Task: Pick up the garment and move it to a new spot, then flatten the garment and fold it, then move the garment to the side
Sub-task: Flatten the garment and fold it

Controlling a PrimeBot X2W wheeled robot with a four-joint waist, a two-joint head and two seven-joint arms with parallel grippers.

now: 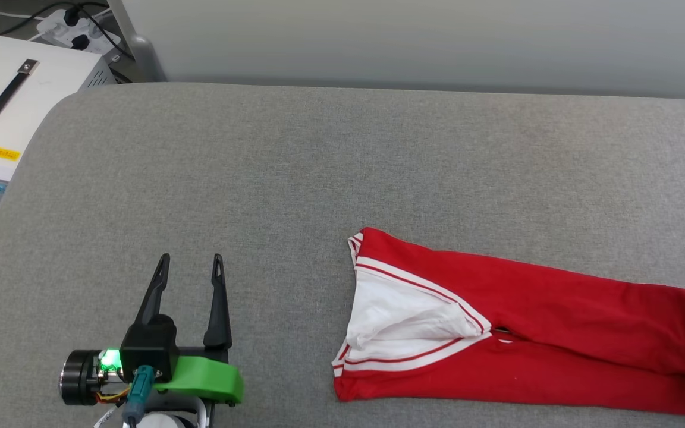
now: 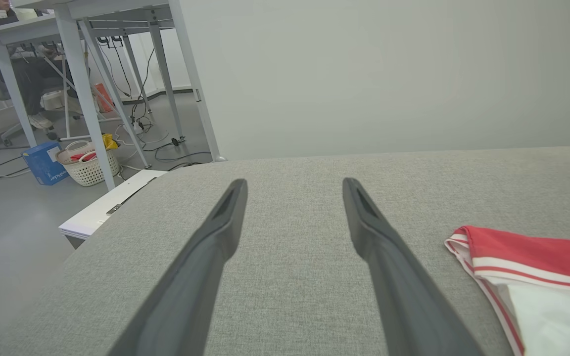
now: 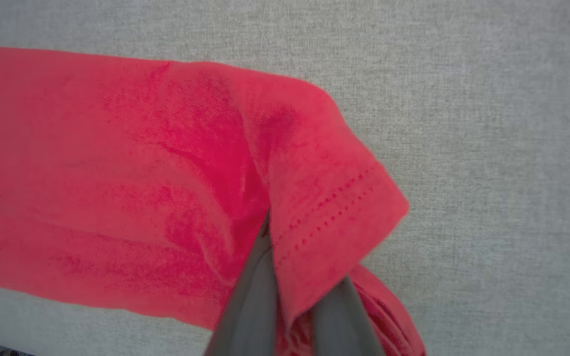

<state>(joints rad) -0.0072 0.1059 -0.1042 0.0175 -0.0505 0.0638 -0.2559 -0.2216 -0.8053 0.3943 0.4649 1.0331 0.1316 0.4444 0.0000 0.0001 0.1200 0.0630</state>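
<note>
While the garment (image 1: 527,333) lies seemingly half-folded at four o'clock on the grey pad (image 1: 319,166), my right gripper (image 3: 301,277) pinches its hem and my left gripper (image 1: 191,259) gapes at eight o'clock; finishing the fold and setting it aside remain, I judge.

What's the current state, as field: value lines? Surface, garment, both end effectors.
surface: grey pad
garment: red, folded into a long band, lying on the pad, white sleeve with striped trim at its left end
left end effector: open, over bare pad, apart from the garment
right end effector: shut on the garment's stitched red hem
off-surface: white case with black handle, past the pad's left corner
</note>
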